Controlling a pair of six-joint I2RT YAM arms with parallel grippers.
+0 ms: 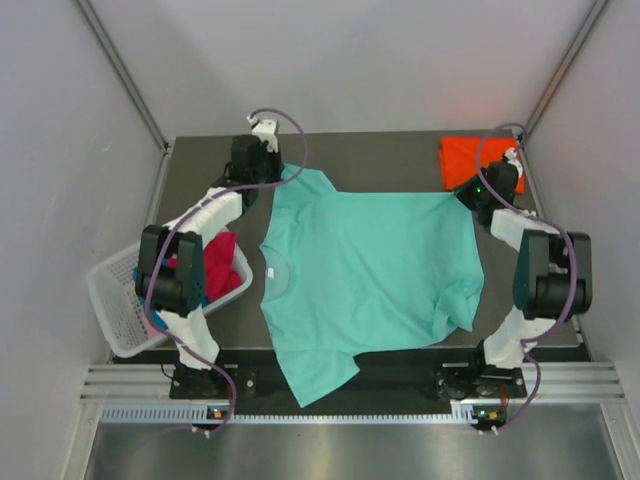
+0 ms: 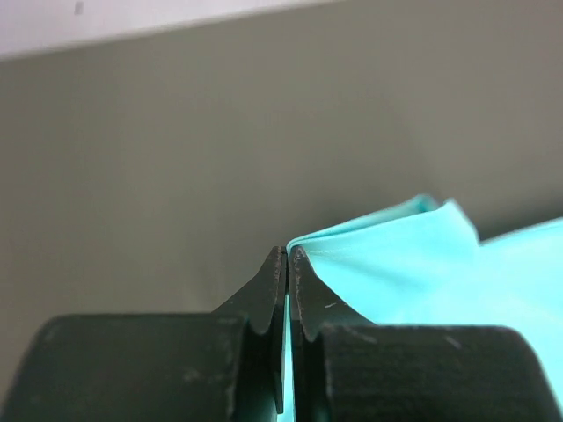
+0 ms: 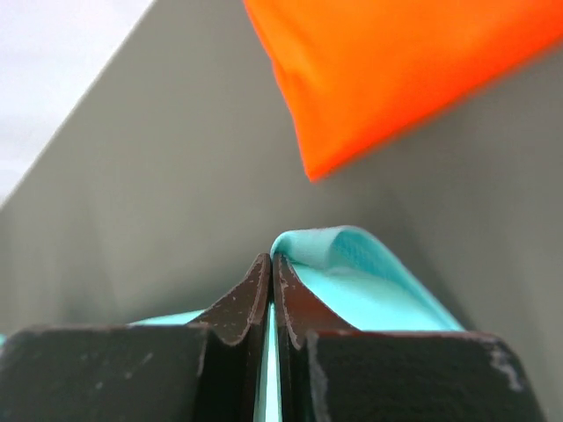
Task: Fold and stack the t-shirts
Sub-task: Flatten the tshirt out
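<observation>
A teal t-shirt (image 1: 365,270) lies spread across the table, its neck to the left and one sleeve hanging over the near edge. My left gripper (image 1: 277,180) is shut on its far left sleeve; the left wrist view shows teal cloth (image 2: 413,264) pinched between the fingers (image 2: 288,264). My right gripper (image 1: 467,197) is shut on its far right hem corner; teal cloth (image 3: 369,281) shows between the fingers (image 3: 270,268). A folded orange t-shirt (image 1: 470,160) lies at the far right corner and shows in the right wrist view (image 3: 396,70). Magenta-red (image 1: 215,262) and blue shirts lie in the basket.
A white lattice basket (image 1: 120,295) stands on the table's near left corner beside the left arm. The grey table (image 1: 380,155) ends at white walls at the back and both sides. A metal rail runs along the near edge.
</observation>
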